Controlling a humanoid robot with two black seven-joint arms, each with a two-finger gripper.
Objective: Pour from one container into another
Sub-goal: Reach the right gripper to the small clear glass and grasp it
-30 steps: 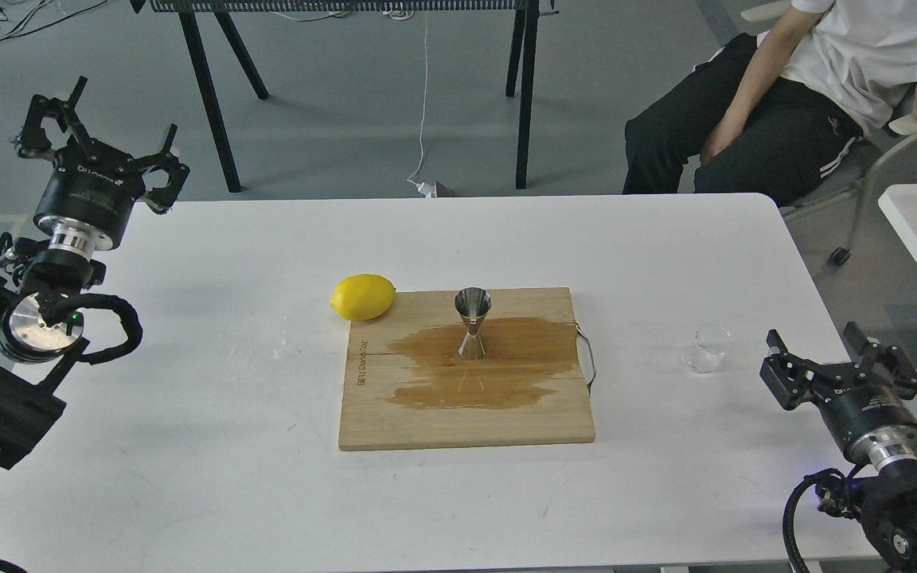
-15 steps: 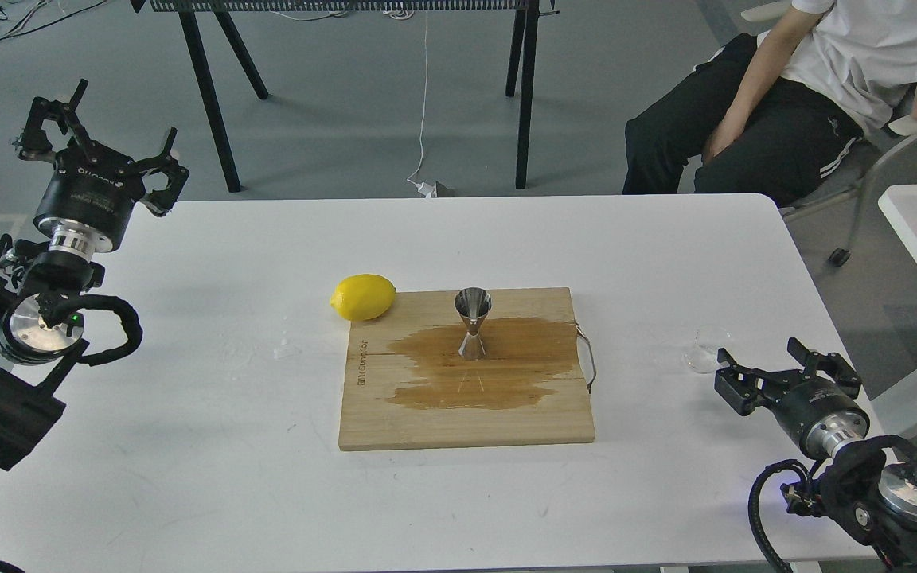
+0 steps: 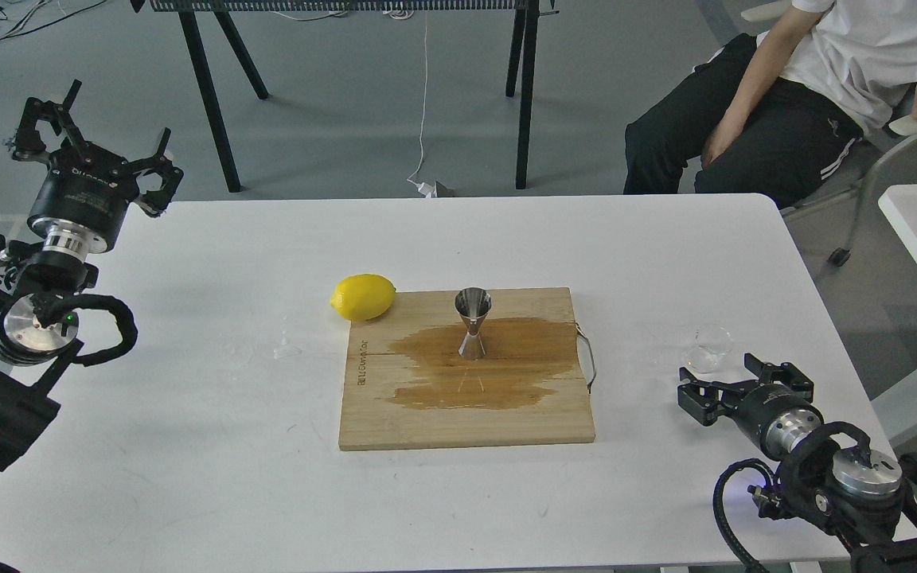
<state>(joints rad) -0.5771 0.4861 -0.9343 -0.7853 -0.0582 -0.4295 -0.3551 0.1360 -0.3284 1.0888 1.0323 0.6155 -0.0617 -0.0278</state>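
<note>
The clear glass cup [image 3: 708, 348] stands upright on the white table, right of the board. The steel jigger [image 3: 472, 322] stands upright on the wooden cutting board [image 3: 395, 422], in a dark wet patch. My right gripper [image 3: 725, 385] lies low over the table just in front of the cup, open, fingers spread and holding nothing. My left gripper [image 3: 88, 143] is raised at the table's far left corner, open and empty, far from both containers.
A lemon [image 3: 362, 297] rests on the board's back left corner. A small wet spot [image 3: 286, 348] lies left of the board. A seated person [image 3: 809, 87] is behind the table's right end. Black table legs [image 3: 526, 87] stand behind.
My right gripper has swung down and left, turning flatter, and now sits just in front of the glass cup. The left gripper has drifted slightly left. Cup and jigger have not moved.
</note>
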